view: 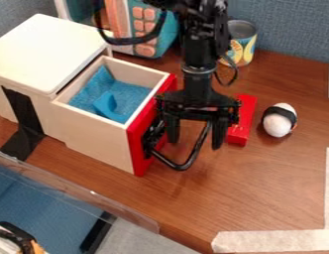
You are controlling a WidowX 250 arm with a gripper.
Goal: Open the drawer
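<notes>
drawer (94, 141): pulled out rightward
gripper (196, 139): at the handle (183, 165), jaws spread apart
red block (241, 121): right of drawer

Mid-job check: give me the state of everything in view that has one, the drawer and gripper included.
Drawer: open, pulled out of its cabinet.
Gripper: open, fingers apart, down at the drawer's handle.
Blue piece: inside the drawer.
Can: upright.
Red block: lying flat.
White egg-shaped thing: black band around it.
</notes>
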